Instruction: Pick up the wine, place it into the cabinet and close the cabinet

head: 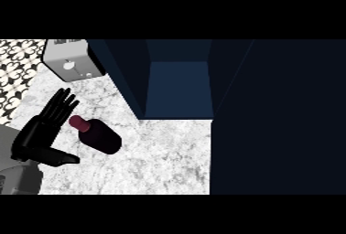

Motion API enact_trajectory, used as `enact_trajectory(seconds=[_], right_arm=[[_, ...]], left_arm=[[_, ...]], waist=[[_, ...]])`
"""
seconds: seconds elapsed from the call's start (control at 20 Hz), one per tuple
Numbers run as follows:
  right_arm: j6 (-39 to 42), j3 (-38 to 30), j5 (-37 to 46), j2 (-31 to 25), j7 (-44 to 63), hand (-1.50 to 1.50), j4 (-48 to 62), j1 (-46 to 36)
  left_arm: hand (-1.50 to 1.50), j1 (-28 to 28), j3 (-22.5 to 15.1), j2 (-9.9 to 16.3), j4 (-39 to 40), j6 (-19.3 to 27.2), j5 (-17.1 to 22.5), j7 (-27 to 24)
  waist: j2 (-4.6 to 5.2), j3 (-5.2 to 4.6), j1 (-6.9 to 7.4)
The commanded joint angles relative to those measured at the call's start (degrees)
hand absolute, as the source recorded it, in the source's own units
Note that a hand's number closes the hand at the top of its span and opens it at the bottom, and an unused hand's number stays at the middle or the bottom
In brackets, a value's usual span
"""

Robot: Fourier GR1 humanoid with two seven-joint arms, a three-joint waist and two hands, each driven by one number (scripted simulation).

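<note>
Reaching up the view, the straight fingers [61,103] of the left hand [42,130] lie spread and close nothing; the thumb [59,157] juts out to the right below them, also holding nothing; the hand is fully open, and it stands just beside the wine bottle [100,135], to the bottle's left, with the fingertips near the neck though I cannot tell whether they touch it. Its grey forearm [20,180] comes in from the lower left corner. The wine bottle stands upright on the marble counter [162,155], its dark red cap [78,122] up and left in the view toward the fingers, its dark body down and right; it is outside the cabinet [179,87], which stands open just up and right of it, showing a dark blue hollow inside. A wide dark panel [277,119], seemingly the cabinet's door, fills the right side of the view. A grey toaster-like box [71,61] sits at the counter's upper left, beside a patterned tile wall [17,73]. No right hand shows.
</note>
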Motion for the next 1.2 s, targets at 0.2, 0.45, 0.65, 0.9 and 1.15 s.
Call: enact_trajectory(seconds=[0.2, 0.45, 0.65, 0.9, 1.15], right_arm=[[2.2, 0.2, 1.5, 1.1, -4.2, -1.50, 1.0, 2.8], [-0.7, 5.4, 5.1, 3.0, -0.7, -1.50, -2.1, 3.2], [0.2, 1.2, 2.6, 0.9, -0.7, -1.50, -0.1, 0.4], [1.2, 0.6, 1.9, 0.6, -1.3, -1.50, -0.6, 0.4], [-0.6, -0.7, -0.6, 0.4, 2.2, -1.50, -1.5, -1.2]], left_arm=[[-1.50, -3.0, -0.8, 0.3, 13.5, -1.7, -5.5, -10.3], [-1.50, -6.0, -1.4, -0.7, 21.4, -0.9, -7.5, -13.5], [-1.50, -9.3, -1.1, 0.9, 27.6, -1.6, -9.2, -18.1], [-1.50, -12.7, -2.3, 0.0, 40.1, -1.4, -13.5, -26.8], [-1.50, -16.0, -2.1, 1.0, 48.0, -1.0, -15.2, -31.7]], waist=[[0.01, 0.00, -0.10], [0.02, -0.01, -0.13], [0.02, -0.01, -0.10], [0.13, -0.05, -0.41], [0.18, -0.06, -0.46]])
